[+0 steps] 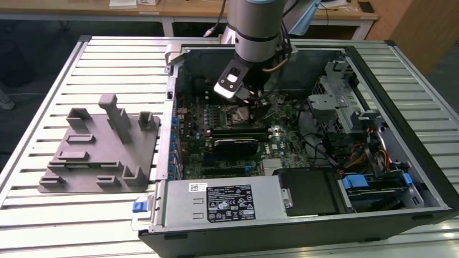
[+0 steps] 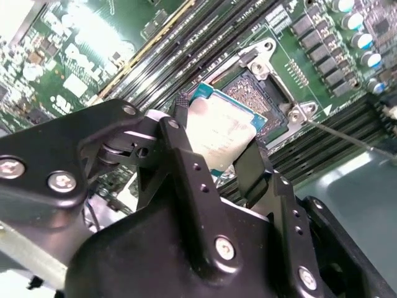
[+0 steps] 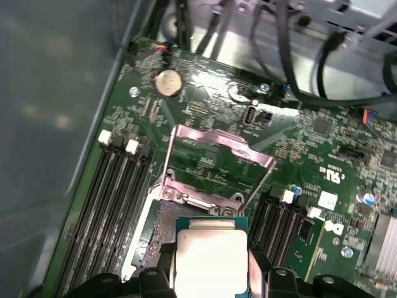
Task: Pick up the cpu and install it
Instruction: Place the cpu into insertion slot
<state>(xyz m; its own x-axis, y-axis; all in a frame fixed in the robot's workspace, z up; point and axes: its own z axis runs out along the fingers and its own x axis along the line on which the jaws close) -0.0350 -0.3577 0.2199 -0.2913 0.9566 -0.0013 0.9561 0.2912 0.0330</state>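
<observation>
The gripper (image 2: 218,139) has its fingers (image 2: 186,155) pinching the cpu (image 2: 220,127) by two opposite edges. The metal lid faces up and flat, which I'd say leaves the underside free to drop square into place. The chip hangs just above the open socket (image 2: 257,99), a little off its centre and not seated. Beyond it the hinged retention frame (image 3: 217,146) stands tilted open, so nothing covers the socket. Memory slots (image 3: 111,186) run along either side, close to the fingers, and look like the tightest neighbours. Farther off, black cables (image 3: 298,56) loop over the board's far edge inside the computer case (image 1: 287,236). Out on the tabletop (image 1: 43,215), the grey tray (image 1: 100,156) with upright posts sits well apart.
</observation>
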